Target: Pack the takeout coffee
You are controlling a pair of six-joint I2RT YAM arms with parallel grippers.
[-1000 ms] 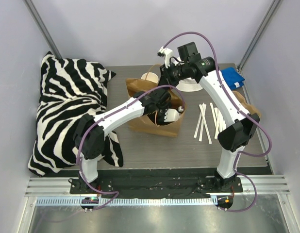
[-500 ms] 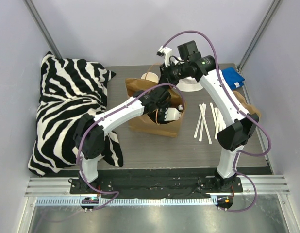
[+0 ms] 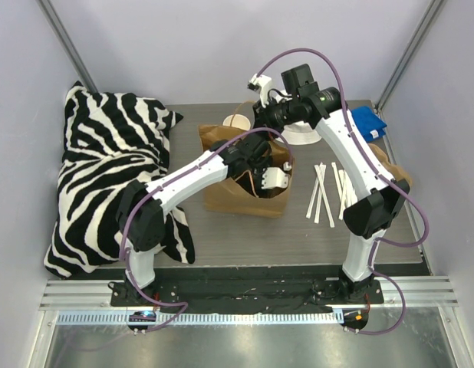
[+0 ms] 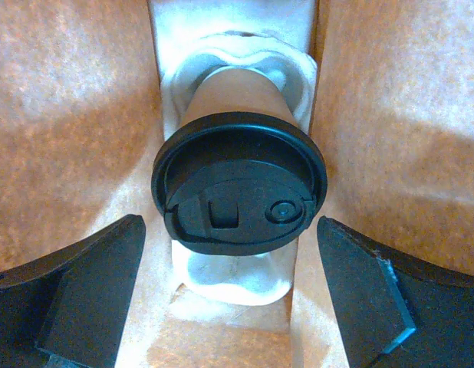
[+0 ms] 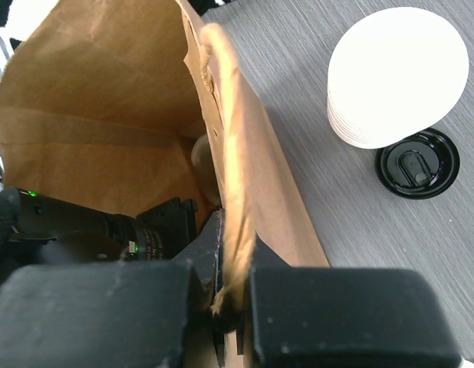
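Observation:
The takeout coffee [image 4: 239,195], black lid up, stands in a pale moulded tray [image 4: 235,282] at the bottom of the brown paper bag [image 3: 245,201]. My left gripper [image 4: 231,300] reaches down into the bag and is open. Its fingers [image 4: 91,295] stand on either side of the lid, apart from it, and hold nothing. My right gripper [image 5: 237,284] is shut on the bag's top rim [image 5: 228,146] at the far side and holds the mouth open. In the top view the left gripper [image 3: 271,178] sits in the bag's mouth and the cup is hidden.
A stack of lidless cream cups [image 5: 398,73] and a loose black lid [image 5: 417,162] stand just behind the bag. Wooden stir sticks [image 3: 325,192] lie to the right. A zebra pillow [image 3: 106,176] fills the left side. A blue item [image 3: 367,121] sits at back right.
The left gripper's jaws have spread wide inside the bag, letting go of the coffee. The right gripper has kept its hold on the bag's rim.

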